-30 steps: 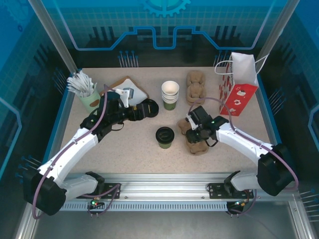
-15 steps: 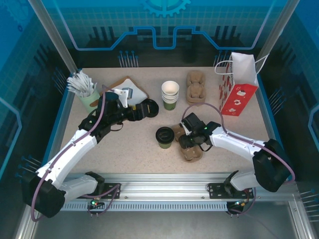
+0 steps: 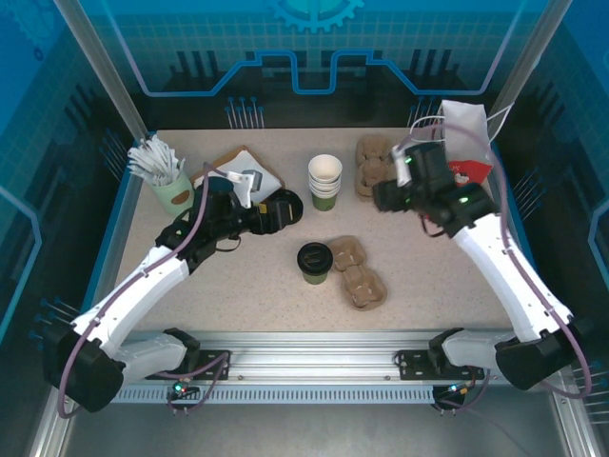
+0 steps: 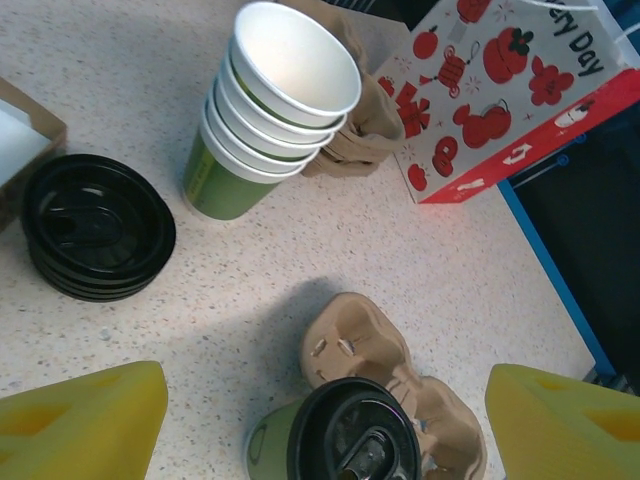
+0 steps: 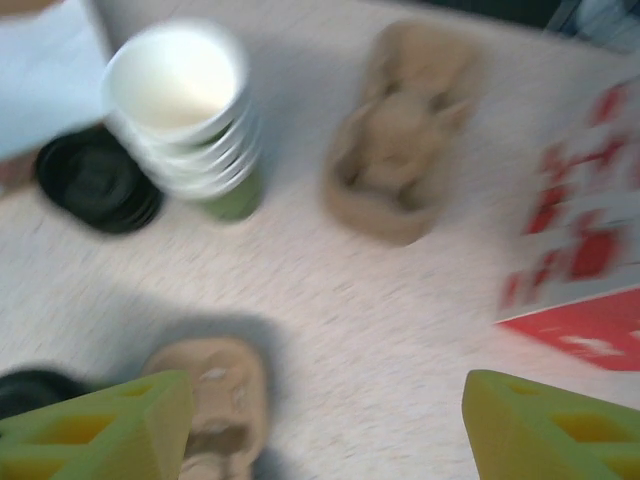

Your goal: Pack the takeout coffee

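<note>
**Takeout coffee stands free with a carrier laid beside it**

The takeout coffee [image 3: 315, 261] sits upright with its lid on, just to the 6 o'clock side of the middle of the table [image 3: 238, 281]. A 2-well cup carrier [image 3: 354, 272] lies flat at its 3 o'clock, so close that the 2 seem to touch. Both wells look empty.

The right gripper [image 5: 328, 400] hangs above the table at the coffee's 1 o'clock, near the spare carriers [image 3: 374, 164]. Its fingers are spread wide with nothing between them. The left gripper [image 4: 322, 400] is by the pile of lids [image 3: 284, 208] at the coffee's 11 o'clock, and it too is wide open and empty. Its wrist camera looks down on the coffee's black lid. The stack of cups [image 3: 324, 181] stands at 12 o'clock, and the gift bag [image 3: 468, 124] is in the table's 2 o'clock corner.

The step in hand looks to be moving the right gripper to the gift bag, which is not yet done. The next move calls for the right gripper to reach to the top of the gift bag. It should close gently enough not to crush the paper. The carrier is probably light and may slide, so the other gripper may need to steady it when the cup goes in later. Bagging would follow.
</note>
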You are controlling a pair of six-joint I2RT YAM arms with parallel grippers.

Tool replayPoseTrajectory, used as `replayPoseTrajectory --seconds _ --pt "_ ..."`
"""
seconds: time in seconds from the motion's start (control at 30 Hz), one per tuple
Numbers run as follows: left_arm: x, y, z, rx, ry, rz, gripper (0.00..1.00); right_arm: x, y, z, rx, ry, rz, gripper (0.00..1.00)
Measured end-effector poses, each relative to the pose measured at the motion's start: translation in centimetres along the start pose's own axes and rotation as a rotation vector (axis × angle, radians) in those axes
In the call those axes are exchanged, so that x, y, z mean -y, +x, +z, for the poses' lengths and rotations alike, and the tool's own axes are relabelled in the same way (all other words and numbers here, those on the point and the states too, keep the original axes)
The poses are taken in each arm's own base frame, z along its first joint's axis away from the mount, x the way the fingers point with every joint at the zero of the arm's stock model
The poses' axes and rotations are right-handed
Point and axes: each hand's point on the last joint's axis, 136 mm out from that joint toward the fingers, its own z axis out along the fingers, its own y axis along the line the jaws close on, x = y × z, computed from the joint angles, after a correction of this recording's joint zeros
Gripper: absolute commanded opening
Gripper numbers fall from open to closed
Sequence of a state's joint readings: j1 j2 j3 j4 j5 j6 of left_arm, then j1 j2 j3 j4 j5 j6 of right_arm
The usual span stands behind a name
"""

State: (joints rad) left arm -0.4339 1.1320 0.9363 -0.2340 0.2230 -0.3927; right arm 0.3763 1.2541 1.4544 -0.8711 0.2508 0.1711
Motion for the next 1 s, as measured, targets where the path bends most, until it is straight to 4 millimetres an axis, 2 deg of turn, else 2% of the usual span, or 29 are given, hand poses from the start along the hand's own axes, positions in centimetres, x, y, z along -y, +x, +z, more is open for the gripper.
replayPoseTrajectory --seconds 0.1,0.17,0.23,0.37,0.57,0.67,0.87,1.0 --pt "0.6 0.0 0.5 -0.014 0.014 0.009 0.84 4.6 -3.2 -1.6 0.065 0.102 0.063 0.73" --pt "1.2 -0.3 0.7 -0.015 0.026 0.016 0.84 7.4 -5.0 -1.8 0.086 0.165 0.103 0.72" --pt "1.9 -0.6 0.8 -0.013 0.040 0.027 0.84 9.7 -6.4 -1.2 0.090 0.211 0.137 0.70" --pt "2.8 -1.1 0.8 -0.005 0.059 0.043 0.84 13.1 -7.6 2.0 0.047 0.253 0.187 0.63" --pt "3.0 -1.1 1.2 -0.014 0.062 0.053 0.84 15.1 -7.4 7.4 -0.037 0.241 0.226 0.52" --pt "3.3 -1.0 1.4 -0.019 0.067 0.067 0.84 15.8 -7.2 9.4 -0.065 0.230 0.250 0.47" --pt "3.7 -1.2 1.4 -0.016 0.074 0.076 0.84 17.1 -7.8 12.2 -0.079 0.224 0.282 0.35" --pt "3.7 -1.2 1.4 -0.017 0.075 0.076 0.84 17.3 -8.0 13.9 -0.092 0.213 0.285 0.25"
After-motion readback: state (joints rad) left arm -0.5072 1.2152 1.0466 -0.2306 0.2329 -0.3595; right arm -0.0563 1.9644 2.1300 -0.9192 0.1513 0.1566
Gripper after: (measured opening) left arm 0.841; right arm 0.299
